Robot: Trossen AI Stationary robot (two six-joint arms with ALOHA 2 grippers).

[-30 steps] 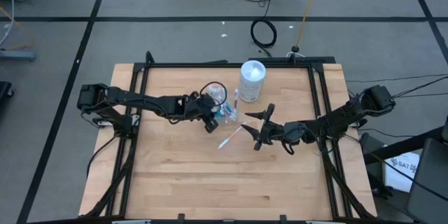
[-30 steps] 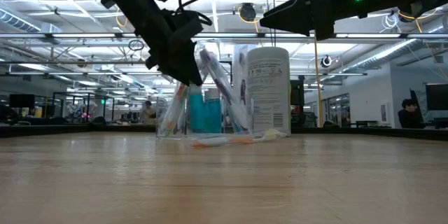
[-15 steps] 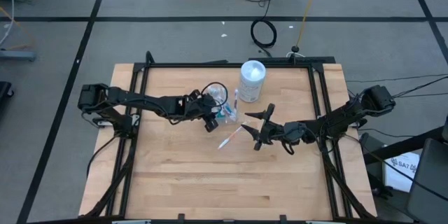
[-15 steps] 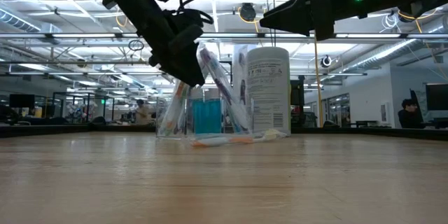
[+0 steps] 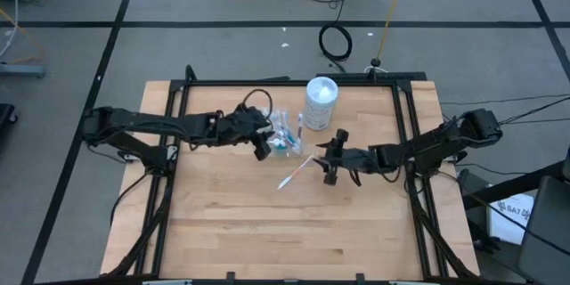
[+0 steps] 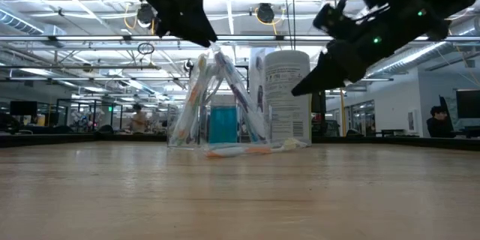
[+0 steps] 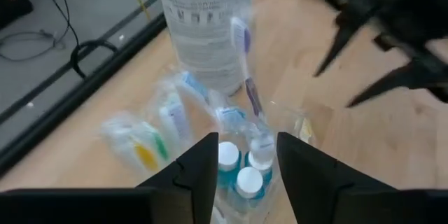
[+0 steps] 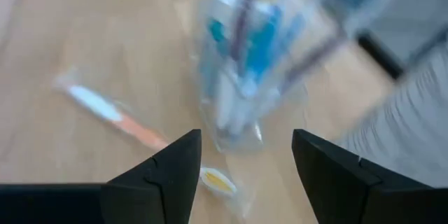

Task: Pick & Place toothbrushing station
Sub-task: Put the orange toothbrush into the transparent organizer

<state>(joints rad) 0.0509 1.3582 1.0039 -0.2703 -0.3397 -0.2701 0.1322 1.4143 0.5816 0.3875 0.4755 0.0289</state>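
A small clear cup [image 5: 283,136] [image 6: 219,129] stands on its base at the table's middle. It holds blue tubes [image 7: 238,180] and several wrapped toothbrushes [image 6: 229,82] that lean out over its rim. One wrapped toothbrush [image 5: 292,175] [image 8: 115,115] lies flat on the wood just in front of the cup. My left gripper [image 5: 264,149] [image 6: 204,37] [image 7: 246,182] hangs open above the cup's left side, clear of it. My right gripper [image 5: 326,156] [image 6: 300,90] [image 8: 245,175] is open to the cup's right, pointing at it and tipped downward.
A tall white canister [image 5: 321,102] [image 6: 287,97] stands just behind and to the right of the cup, close to my right gripper's path. A black frame [image 5: 285,82] borders the wooden table top. Bare wood lies toward the near edge.
My left gripper has risen from the cup's left rim; it now hangs above the cup. My right gripper has rolled, tipped downward and sunk toward the cup. The cup and the loose toothbrush have stayed put.
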